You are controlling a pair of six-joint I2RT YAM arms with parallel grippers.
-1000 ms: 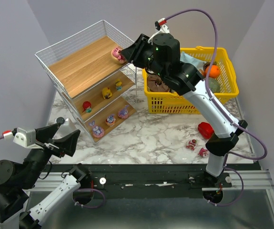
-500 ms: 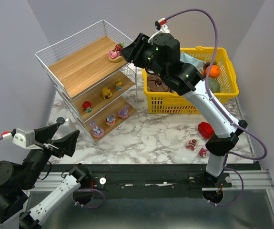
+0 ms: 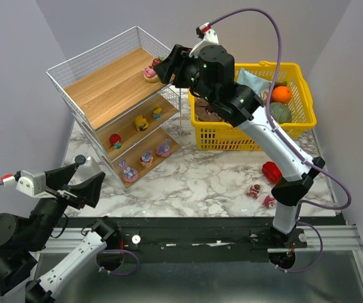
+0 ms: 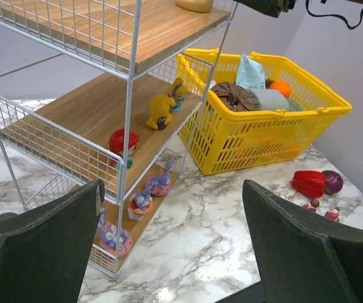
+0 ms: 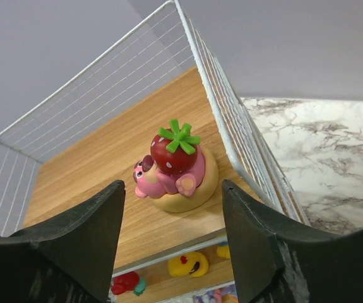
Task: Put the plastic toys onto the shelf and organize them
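The shelf (image 3: 105,88) stands at the back left. A pink bear toy with a strawberry (image 5: 176,165) sits free near the right edge of its top board (image 5: 105,164). My right gripper (image 5: 172,184) is open just right of that toy (image 3: 151,71), one finger on each side, touching nothing. Yellow toys (image 3: 142,122) and a red one (image 3: 115,141) are on the middle tier, purple ones (image 3: 146,158) on the bottom tier. Two small pink toys (image 3: 253,191) lie on the table at the right. My left gripper (image 4: 172,189) hangs open and empty, high at the front left.
A yellow basket (image 3: 295,120) of groceries stands right of the shelf, under the right arm. A red pepper (image 3: 272,172) and a dark purple ball (image 4: 333,182) lie on the marble table (image 3: 200,183) near the pink toys.
My right gripper has opened and let go of the pink bear toy, which now rests on the top board, and the gripper has shifted slightly left. The left arm has not moved.
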